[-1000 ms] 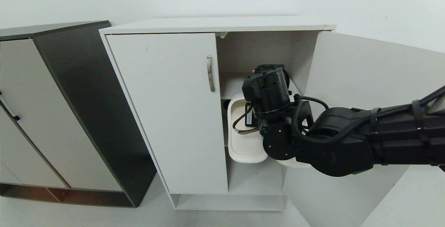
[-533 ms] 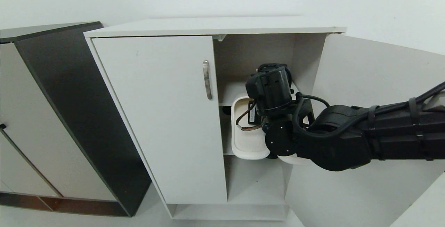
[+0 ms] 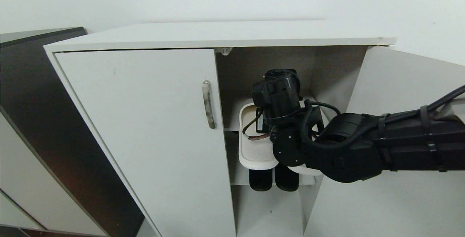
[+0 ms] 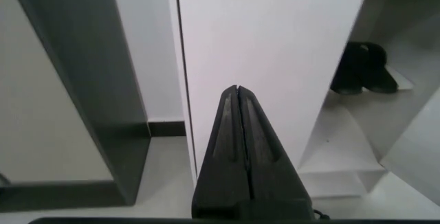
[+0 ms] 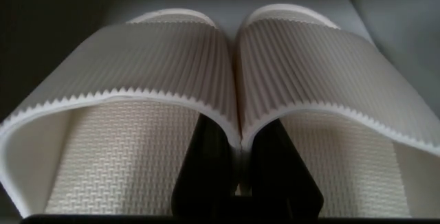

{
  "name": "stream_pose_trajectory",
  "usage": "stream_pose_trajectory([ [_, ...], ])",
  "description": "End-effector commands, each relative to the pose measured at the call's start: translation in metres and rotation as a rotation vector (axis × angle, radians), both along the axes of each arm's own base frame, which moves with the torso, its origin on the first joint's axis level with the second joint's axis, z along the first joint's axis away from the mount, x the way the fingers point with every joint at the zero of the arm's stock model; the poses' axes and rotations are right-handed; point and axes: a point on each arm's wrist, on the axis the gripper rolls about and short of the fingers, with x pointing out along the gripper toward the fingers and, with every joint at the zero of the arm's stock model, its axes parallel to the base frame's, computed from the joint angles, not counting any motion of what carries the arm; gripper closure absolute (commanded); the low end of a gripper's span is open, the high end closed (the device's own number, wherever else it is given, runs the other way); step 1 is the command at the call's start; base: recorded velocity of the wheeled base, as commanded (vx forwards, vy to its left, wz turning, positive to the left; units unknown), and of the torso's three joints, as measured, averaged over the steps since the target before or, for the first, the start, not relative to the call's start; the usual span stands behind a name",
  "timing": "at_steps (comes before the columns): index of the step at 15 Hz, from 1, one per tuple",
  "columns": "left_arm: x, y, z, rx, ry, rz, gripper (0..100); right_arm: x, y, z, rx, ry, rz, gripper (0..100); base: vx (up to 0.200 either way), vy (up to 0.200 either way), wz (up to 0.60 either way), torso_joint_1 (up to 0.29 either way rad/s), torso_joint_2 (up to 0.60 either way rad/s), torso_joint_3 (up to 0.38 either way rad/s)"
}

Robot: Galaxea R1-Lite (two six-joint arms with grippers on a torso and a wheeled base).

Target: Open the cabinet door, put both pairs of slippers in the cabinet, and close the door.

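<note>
Right gripper (image 5: pixel 239 172) is clamping the 2 white slippers (image 3: pixel 256 151). Best approach, judging by this: keeping them level and sliding them deep onto the shelf (image 3: pixel 231 121) above the black slippers (image 3: pixel 274 180).

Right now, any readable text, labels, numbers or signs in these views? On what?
Small label on the right arm: too small to read.
Cabinet, white slippers, black slippers: no text visible.
Nothing else carries print, so there is no legible text.
</note>
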Motion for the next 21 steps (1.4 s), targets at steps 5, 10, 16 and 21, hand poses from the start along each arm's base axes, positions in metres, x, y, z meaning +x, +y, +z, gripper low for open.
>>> stream_pose_trajectory([
  [5, 0.000, 0.000, 0.000, -0.002, 0.000, 0.002, 100, 0.005, 0.003, -0.009, -0.022, 0.012, -0.003, 100, 0.000, 0.000, 0.00, 0.000, 0.00, 0.000],
  [10, 0.000, 0.000, 0.000, -0.005, 0.000, 0.005, 100, 0.042, 0.006, -0.024, -0.048, 0.005, -0.045, 100, 0.000, 0.000, 0.00, 0.000, 0.00, 0.000],
  [16, 0.000, 0.000, 0.000, -0.007, 0.000, 0.005, 100, 0.076, 0.006, -0.013, -0.035, -0.044, -0.058, 100, 0.000, 0.000, 0.00, 0.000, 0.00, 0.000],
  [21, 0.000, 0.000, 0.000, -0.007, 0.000, 0.005, 100, 0.093, 0.004, -0.007, -0.042, -0.062, -0.055, 100, 0.000, 0.000, 0.00, 0.000, 0.00, 0.000],
])
